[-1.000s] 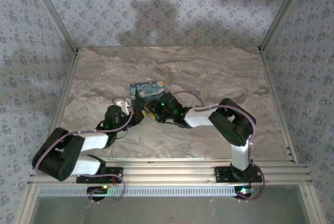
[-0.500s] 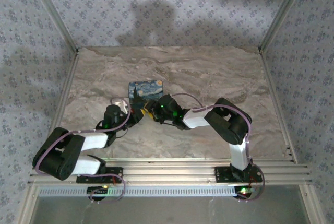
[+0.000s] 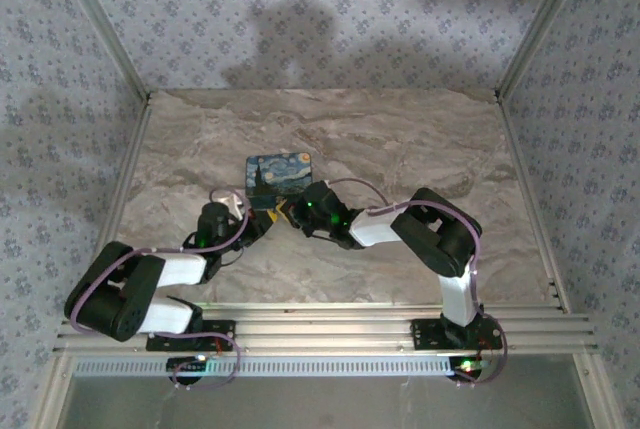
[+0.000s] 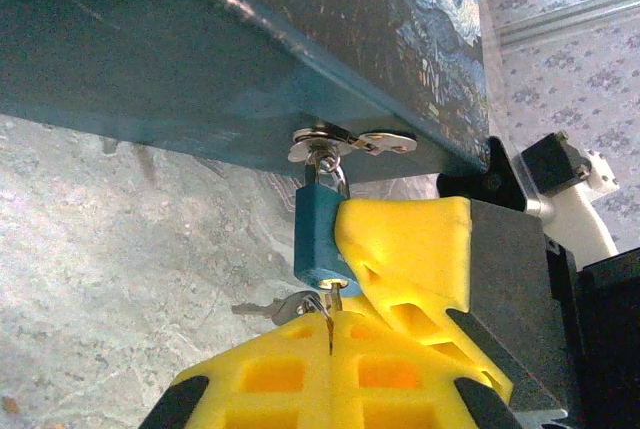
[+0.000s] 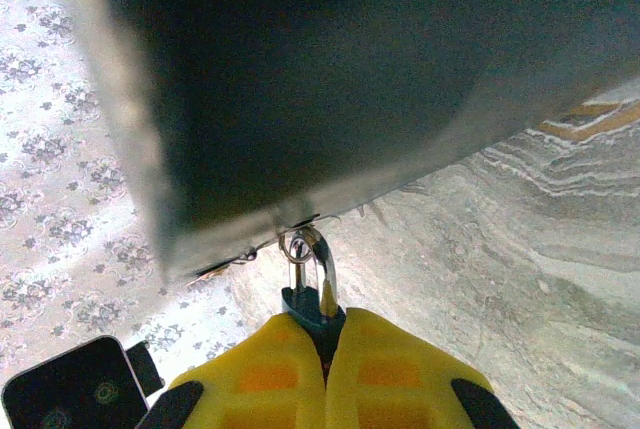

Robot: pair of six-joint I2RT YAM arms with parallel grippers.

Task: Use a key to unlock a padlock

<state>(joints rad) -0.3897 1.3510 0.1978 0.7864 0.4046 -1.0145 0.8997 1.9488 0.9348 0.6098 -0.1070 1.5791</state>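
Right claw [image 5: 326, 334] clamped on the padlock [image 4: 316, 234], left claw [image 4: 328, 339] pinched shut on the key [image 4: 331, 299].
The blue padlock hung from the hasp [image 4: 352, 140] of a painted box [image 4: 200, 59], key in its base.

Two black-and-white arms [image 3: 380, 227], lilac cables [image 3: 482, 239], green lights [image 3: 313, 205], yellow waffle-patterned claw fingers [image 4: 270, 374]

Dim overhead view, soft shadows on back wall [image 3: 320, 19] — padlock [image 4: 318, 239] sharp at left wrist, box [image 5: 330, 79] underside blurred, dark.
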